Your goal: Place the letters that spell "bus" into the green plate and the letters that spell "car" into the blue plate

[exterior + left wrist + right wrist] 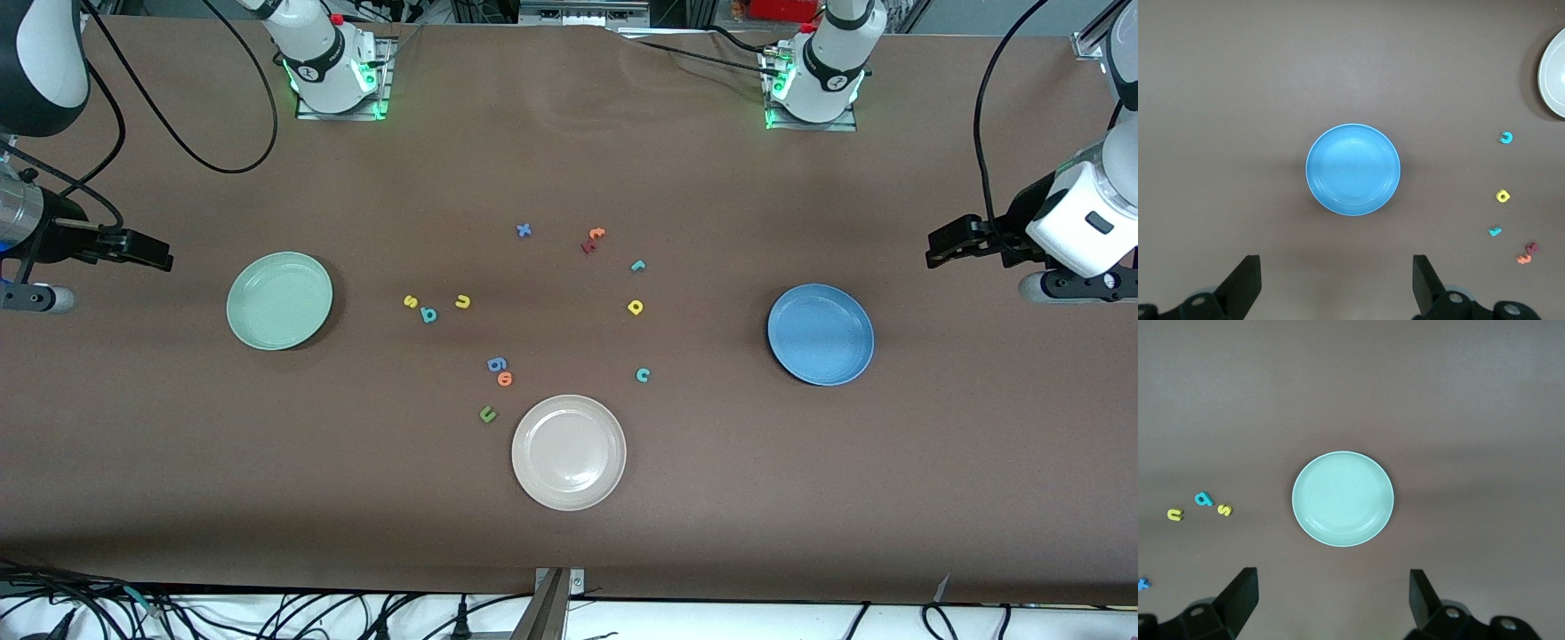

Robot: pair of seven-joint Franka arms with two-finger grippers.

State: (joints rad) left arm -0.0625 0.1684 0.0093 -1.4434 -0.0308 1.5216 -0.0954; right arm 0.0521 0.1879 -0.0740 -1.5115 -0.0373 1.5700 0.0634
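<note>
At frame centre lie my letters; all three plates sit empty. My right pincer and left pincer hang released; I should descend squarely over the teal "b" beside the green plate.

The bench is covered in a plain brown mat. Three round plates lie on it: the green plate toward the right arm's end, the blue plate toward the left arm's end, and a beige-white plate between them, nearest the front camera.

Small foam letters lie loose between the plates. A yellow "s", teal "b" and yellow "u" sit close together near the green plate. A teal "r", yellow "a" and teal "c" lie apart nearer the blue plate. A blue "x", a red and orange pair, a blue "g"-like letter touching an orange "o", and a dark green "u" also rest on the mat.
</note>
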